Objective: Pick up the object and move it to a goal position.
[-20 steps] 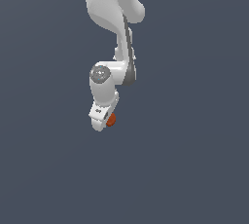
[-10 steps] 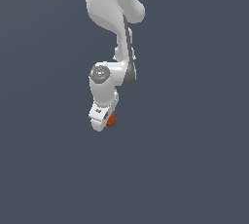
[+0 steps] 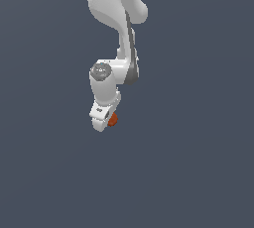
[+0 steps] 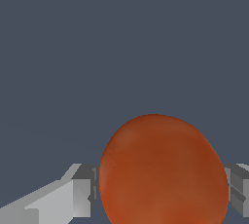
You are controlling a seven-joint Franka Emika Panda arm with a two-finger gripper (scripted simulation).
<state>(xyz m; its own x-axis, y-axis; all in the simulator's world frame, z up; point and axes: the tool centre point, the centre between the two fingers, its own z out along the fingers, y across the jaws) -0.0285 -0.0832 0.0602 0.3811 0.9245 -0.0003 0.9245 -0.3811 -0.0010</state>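
Panda arm w/ orange-red ball pinched in its fingers, plain grey backdrop.

Arm (image 3: pixel 115 9) comes down from the top of the exterior view, white links w/ a grey joint cap at the wrist, bent so the white gripper (image 3: pixel 105 121) points down and slightly toward the exterior view's left. Ball (image 3: pixel 113 119) sits at the gripper tip, only partly visible on the side facing the exterior view's right, rest hidden behind the gripper body. Wrist view: ball (image 4: pixel 163 172) fills the gap, a grey finger (image 4: pixel 83 189) touching each side, so fingers are pinching it. Surface slightly mottled. No counter edge or surface visible under it; can't tell whether it rests on anything.
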